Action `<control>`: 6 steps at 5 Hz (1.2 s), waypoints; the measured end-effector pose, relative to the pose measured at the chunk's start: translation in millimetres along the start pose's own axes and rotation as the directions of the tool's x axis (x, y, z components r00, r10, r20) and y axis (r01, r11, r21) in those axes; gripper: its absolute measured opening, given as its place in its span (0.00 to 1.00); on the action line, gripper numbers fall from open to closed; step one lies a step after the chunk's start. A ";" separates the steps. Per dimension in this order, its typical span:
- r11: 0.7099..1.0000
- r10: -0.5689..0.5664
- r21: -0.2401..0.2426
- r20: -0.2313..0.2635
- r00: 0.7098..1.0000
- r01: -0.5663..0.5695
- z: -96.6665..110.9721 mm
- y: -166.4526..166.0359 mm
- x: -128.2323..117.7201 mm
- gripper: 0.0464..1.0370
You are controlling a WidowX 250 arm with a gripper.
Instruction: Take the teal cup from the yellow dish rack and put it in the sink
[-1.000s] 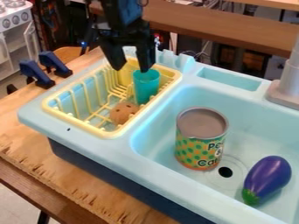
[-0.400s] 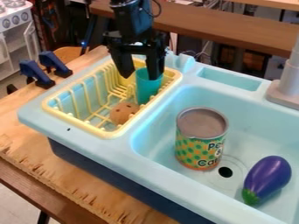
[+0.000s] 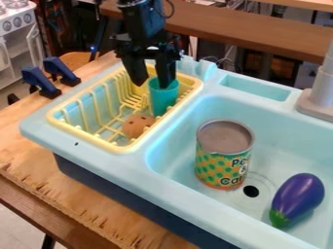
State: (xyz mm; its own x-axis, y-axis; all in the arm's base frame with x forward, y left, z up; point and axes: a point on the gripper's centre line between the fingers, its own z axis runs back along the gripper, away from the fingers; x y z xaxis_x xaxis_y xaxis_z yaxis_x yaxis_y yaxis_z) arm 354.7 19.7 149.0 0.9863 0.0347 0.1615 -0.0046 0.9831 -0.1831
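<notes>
A purple eggplant with a green cap (image 3: 299,195) lies four o'clock from a green-and-orange patterned can (image 3: 218,163) in the pale-blue sink (image 3: 292,138); beyond, a round brown thing (image 3: 137,126) sits in the yellow wire rack (image 3: 116,149), seven o'clock from the teal cup (image 3: 162,102), under the black two-finger gripper (image 3: 152,86), jaws spread.

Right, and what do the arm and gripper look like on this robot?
The arm is dark and blocky, with a thin dark cable looping out at its side. The gripper is black, with two chunky fingers that narrow toward their tips. I can't make out any markings.
</notes>
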 end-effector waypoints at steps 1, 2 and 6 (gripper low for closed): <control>1.000 0.010 0.001 -0.010 1.000 -0.010 0.0 0.2 -1.5 0.45; 1.000 -0.005 0.002 -0.017 1.000 0.005 -0.5 -4.1 -2.2 0.24; 0.993 -0.071 0.095 0.067 0.995 0.065 74.1 -60.6 0.5 0.05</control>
State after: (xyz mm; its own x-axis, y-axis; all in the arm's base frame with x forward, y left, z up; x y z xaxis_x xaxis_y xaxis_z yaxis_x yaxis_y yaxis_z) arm 343.2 -26.5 232.0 0.9707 -0.0235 0.2391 0.0436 0.9959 -0.0792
